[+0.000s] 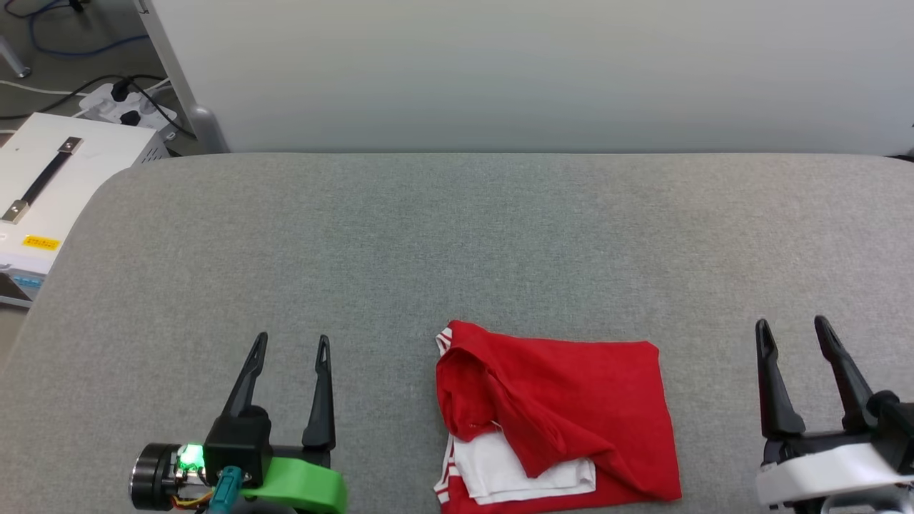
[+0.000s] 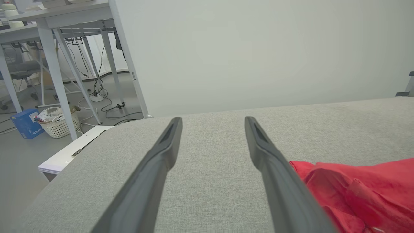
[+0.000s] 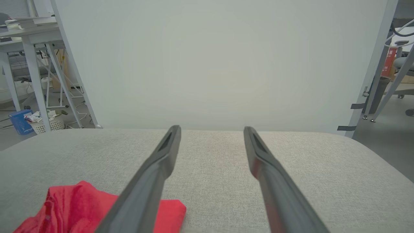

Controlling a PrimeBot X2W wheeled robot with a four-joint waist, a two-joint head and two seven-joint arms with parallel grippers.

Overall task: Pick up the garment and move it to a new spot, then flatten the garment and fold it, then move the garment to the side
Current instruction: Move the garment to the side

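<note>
Garment [image 1: 564, 407] lies loosely folded on grey table [image 1: 400, 243]; my left gripper [image 1: 291, 343] and right gripper [image 1: 791, 327] flank it, both spread, holding nothing.

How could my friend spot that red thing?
Start at the wide grey table. Near its front edge, between the left gripper and right gripper, lies the garment: a folded red shirt. Its white sleeve and striped trim mark it out.
</note>
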